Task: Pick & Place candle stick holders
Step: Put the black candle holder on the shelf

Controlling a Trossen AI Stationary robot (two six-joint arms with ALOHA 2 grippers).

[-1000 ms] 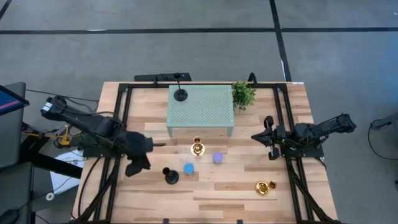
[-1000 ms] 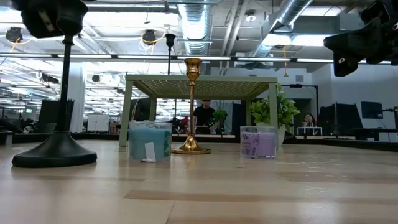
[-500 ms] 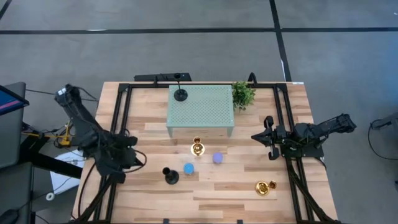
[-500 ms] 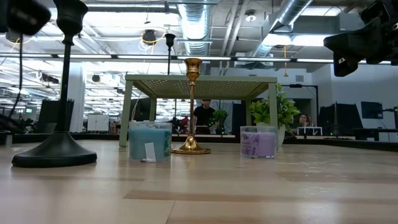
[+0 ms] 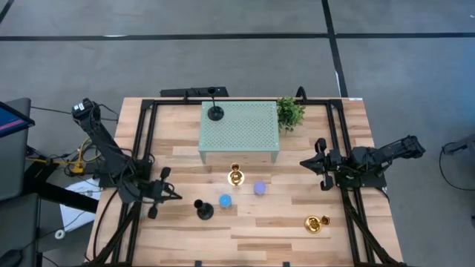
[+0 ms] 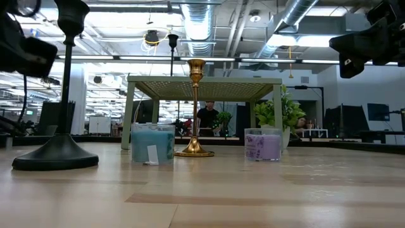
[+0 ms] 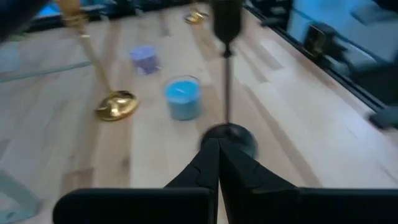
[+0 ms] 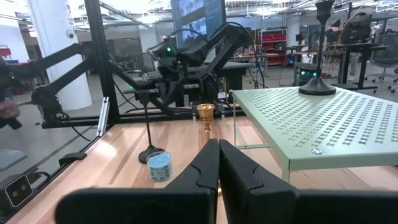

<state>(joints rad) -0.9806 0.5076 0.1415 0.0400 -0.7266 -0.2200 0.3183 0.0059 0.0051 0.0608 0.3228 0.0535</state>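
Black holder A [image 5: 203,210]: upright on table, near-left, just left of blue candle [image 5: 225,200].
Black holder B [image 5: 215,113]: on green shelf [image 5: 245,130], far-left corner.
Gold holder A [image 5: 236,176]: upright, centre, before the shelf.
Gold holder B [image 5: 317,224]: upright, near-right.
Left gripper [image 5: 165,194]: fingers closed, empty, left of black holder A, apart.
Right gripper [image 5: 320,165]: closed, empty, right side.

Pale green perforated stand [image 5: 240,132], blue candle [image 5: 225,200], lilac candle [image 5: 260,188].
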